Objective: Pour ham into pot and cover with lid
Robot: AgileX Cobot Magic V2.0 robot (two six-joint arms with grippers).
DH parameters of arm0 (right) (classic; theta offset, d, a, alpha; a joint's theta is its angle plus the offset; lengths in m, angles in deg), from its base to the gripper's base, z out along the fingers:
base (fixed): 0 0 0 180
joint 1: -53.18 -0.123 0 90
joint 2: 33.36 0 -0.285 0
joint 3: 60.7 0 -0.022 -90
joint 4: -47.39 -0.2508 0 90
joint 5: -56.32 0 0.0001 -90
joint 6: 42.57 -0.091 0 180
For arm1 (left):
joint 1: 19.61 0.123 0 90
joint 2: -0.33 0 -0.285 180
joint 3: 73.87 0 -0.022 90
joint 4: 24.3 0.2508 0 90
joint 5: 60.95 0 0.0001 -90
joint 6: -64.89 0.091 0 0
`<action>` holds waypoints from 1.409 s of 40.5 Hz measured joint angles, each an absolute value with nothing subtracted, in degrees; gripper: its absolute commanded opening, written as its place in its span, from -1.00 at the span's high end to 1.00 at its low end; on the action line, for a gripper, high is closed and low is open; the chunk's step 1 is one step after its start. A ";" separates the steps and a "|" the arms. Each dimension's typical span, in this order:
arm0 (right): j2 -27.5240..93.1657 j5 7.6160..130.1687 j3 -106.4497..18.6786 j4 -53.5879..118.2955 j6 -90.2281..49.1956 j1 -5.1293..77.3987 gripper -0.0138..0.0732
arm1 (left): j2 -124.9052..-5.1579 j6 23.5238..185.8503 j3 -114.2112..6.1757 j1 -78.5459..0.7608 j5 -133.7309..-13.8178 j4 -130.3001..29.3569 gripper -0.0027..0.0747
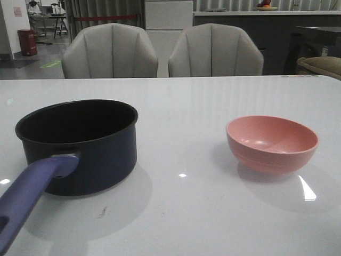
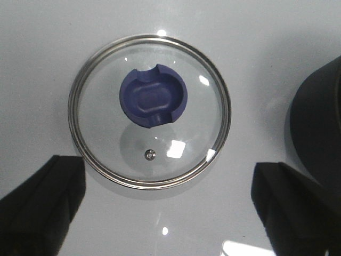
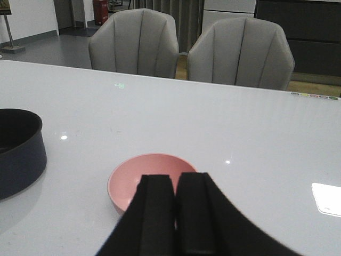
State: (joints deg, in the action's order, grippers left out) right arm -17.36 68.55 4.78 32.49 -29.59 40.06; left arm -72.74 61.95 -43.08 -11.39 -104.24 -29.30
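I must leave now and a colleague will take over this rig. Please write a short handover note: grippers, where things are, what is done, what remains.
Left gripper: open, empty, above the lid, which lies flat on the table beside the pot.
Right gripper: shut, empty, near the pink bowl.
Pot stands uncovered on the robot's left, handle toward the robot; bowl stands upright on its right.
Ham: not visible in any view; the parts of the bowl and pot interiors that show look empty.
Done: nothing confirmed.
Left: find the ham and confirm the pour, then put the lid on the pot.
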 measured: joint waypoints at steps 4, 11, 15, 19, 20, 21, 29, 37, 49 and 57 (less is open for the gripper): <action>-17.36 68.55 4.78 32.49 -29.59 40.06 0.34 | -77.80 61.95 -45.11 -11.39 -104.63 -29.30 -0.76; -17.36 68.55 4.78 32.49 -29.59 40.06 0.34 | -85.94 61.95 -49.21 -11.39 -104.81 -29.18 -0.76; -17.36 68.55 4.78 32.49 -29.59 40.06 0.34 | -89.87 61.95 -51.55 -11.39 -105.37 -29.97 -0.76; -17.36 68.55 4.78 32.49 -29.59 40.06 0.34 | -93.20 61.95 -53.50 -11.39 -106.28 -30.31 -0.76; -17.36 68.55 4.78 32.49 -29.59 40.06 0.34 | -93.82 61.95 -53.72 -11.39 -106.38 -30.31 -0.76; -17.36 68.55 4.78 32.49 -29.59 40.06 0.34 | -94.61 61.95 -54.01 -11.39 -106.38 -30.31 -0.76; -17.36 68.55 4.78 32.49 -29.59 40.06 0.34 | -98.93 61.53 -55.82 -11.39 -106.62 -30.31 -0.76; -17.36 68.55 4.78 32.49 -29.59 40.06 0.34 | -101.13 61.01 -58.60 -10.72 -107.51 -30.41 -0.76; -17.36 68.55 4.78 32.49 -29.59 40.06 0.34 | -103.37 60.43 -59.93 -9.16 -108.69 -30.41 -0.76; -17.36 68.55 4.78 32.49 -29.59 40.06 0.34 | -105.55 60.43 -60.02 -9.10 -108.93 -30.41 -0.76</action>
State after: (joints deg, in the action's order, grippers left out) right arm -17.36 68.55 4.78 32.49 -29.59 40.06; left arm -105.55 60.43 -60.02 -9.10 -108.93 -30.41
